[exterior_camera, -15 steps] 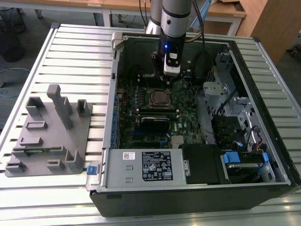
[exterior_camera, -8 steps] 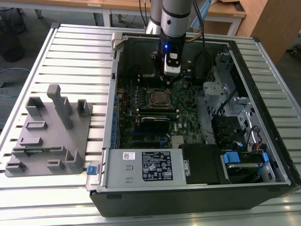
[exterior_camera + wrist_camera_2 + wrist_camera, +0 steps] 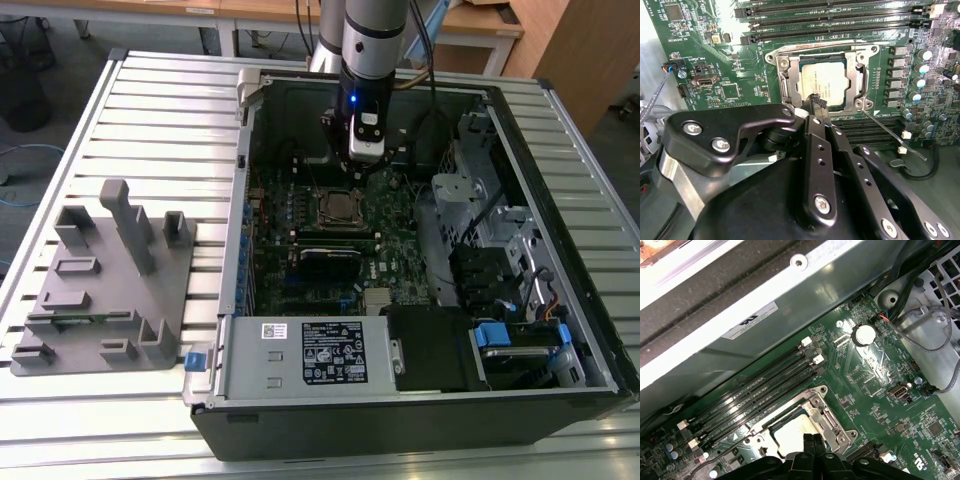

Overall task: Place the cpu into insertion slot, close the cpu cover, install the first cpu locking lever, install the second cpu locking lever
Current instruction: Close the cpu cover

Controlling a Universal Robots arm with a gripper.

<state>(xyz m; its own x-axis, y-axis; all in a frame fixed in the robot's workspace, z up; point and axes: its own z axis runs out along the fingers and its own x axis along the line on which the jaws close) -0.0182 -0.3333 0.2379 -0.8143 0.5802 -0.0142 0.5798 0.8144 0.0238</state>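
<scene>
The cpu (image 3: pixel 824 84), with its dull silver top, lies in the insertion slot (image 3: pixel 340 208) on the green motherboard. The cpu cover (image 3: pixel 860 75), a silver frame plate, lies flat around the chip and also appears in the first wrist view (image 3: pixel 828 415). A thin wire locking lever (image 3: pixel 890 134) sticks out loose from one socket corner. My gripper (image 3: pixel 363 172) hangs just above the socket's far edge in the exterior view. Its black fingers (image 3: pixel 818 103) are shut together on nothing, with the tips (image 3: pixel 813 440) at the cover's edge.
Long black memory slots (image 3: pixel 830 15) run beside the socket. A power supply box (image 3: pixel 320 355) with a white label sits at the case front, and a metal drive cage (image 3: pixel 480 200) is at the exterior view's right. A grey fixture (image 3: pixel 110 290) with upright pegs stands outside the case on the left.
</scene>
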